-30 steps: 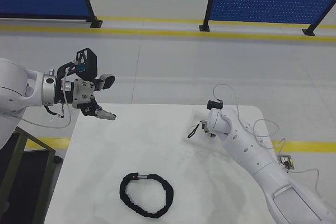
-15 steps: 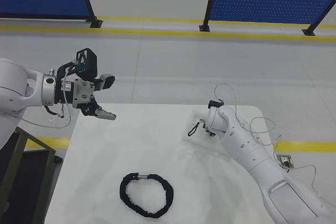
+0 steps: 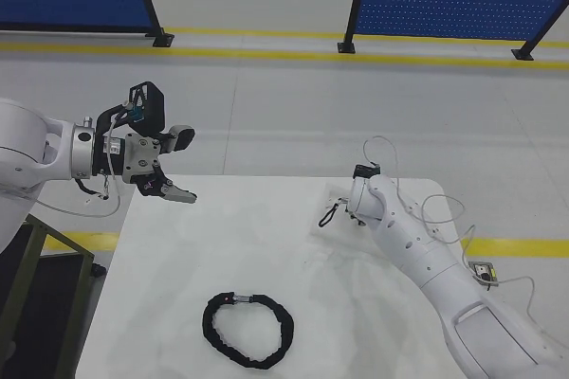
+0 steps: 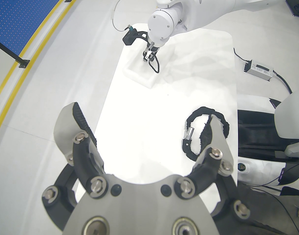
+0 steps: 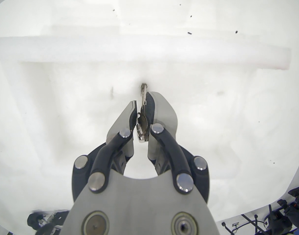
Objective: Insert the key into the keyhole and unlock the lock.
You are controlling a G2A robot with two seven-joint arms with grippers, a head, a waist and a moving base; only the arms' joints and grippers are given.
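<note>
From the top: right hand (image 3: 347,214) down at the far right of the surface (image 3: 266,237), over a white foam block (image 3: 334,230), with a black strap (image 3: 328,217) hanging beside it. On the near side, the lock (image 3: 247,330), a black ring, well apart from that hand. Left hand (image 3: 175,194) up at the far left corner, holding nothing. From the left wrist: left hand (image 4: 144,112) wide open above the surface, with the lock (image 4: 188,145) and its shiny keyhole end (image 4: 190,133) just beyond, partly hidden by it. Nothing there to hold the lock, so could slide away under a push from the key. From the right wrist: right hand (image 5: 142,99) pinched tight on the key (image 5: 143,91), tip at a small dark slot in the foam block (image 5: 139,50). Only a thin pinch, so could twist or slip out on the way up. Could also catch the strap on the foam block, tug the key crooked, and then miss that shiny end.
</note>
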